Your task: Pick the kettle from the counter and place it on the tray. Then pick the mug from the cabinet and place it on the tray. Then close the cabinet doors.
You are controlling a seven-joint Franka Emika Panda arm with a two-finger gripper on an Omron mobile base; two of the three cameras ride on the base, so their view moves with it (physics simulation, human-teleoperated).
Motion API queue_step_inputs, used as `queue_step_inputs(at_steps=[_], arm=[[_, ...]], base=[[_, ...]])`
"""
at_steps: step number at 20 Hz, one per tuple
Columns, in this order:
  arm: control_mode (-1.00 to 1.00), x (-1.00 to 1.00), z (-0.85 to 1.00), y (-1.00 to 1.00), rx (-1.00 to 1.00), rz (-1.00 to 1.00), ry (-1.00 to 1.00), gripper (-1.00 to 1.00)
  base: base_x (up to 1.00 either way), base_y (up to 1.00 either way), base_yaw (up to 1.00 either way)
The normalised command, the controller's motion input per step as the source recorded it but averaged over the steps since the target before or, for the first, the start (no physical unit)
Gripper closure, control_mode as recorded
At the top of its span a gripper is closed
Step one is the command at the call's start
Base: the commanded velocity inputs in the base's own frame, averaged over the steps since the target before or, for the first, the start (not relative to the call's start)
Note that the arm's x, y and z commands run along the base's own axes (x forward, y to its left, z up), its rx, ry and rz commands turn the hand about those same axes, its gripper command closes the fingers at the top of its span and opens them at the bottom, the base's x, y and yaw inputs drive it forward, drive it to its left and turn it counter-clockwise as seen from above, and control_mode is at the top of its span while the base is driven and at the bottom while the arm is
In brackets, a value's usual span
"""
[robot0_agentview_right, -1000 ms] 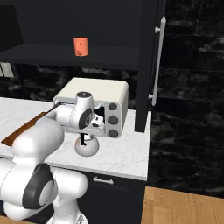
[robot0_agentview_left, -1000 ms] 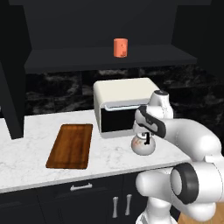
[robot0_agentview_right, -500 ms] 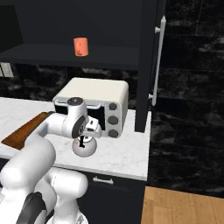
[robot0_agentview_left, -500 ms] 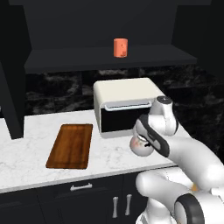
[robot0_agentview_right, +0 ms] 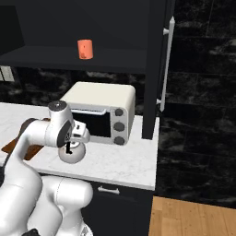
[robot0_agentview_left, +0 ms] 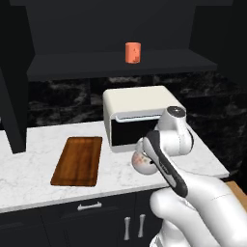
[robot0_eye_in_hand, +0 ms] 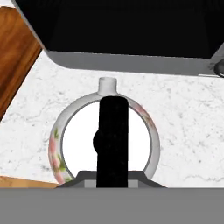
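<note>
The gripper (robot0_agentview_right: 69,148) is closed on the black arched handle of the kettle (robot0_agentview_left: 141,161), gripping it from directly above. The kettle sits near the front edge of the counter (robot0_agentview_left: 34,144), just in front of the toaster oven (robot0_agentview_left: 137,113). Whether it rests on the slab or is just clear of it cannot be determined. The tray (robot0_agentview_left: 77,160) lies toward the counter's left end, well apart from the kettle.

Hazards:
- The grip is on a thin handle; the round body may swing or tilt during transfer.
- A low transfer path may drag the kettle across the counter or catch it on the tray's edge.
- The mug (robot0_agentview_left: 132,52) stands on the cabinet (robot0_agentview_left: 120,65) shelf, not yet handled.
</note>
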Motion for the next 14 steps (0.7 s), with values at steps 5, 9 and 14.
queue_step_inputs(at_steps=[5,9,14], arm=[[-1.0,0.0,0.1,0.99,-0.02,0.05,0.01,1.0],[-1.0,0.12,0.0,1.0,-0.02,0.02,0.0,1.0],[-1.0,0.38,0.12,0.93,0.0,0.0,0.0,1.0]], base=[[0.0,0.0,0.0],[0.0,0.0,0.0],[0.0,0.0,0.0]])
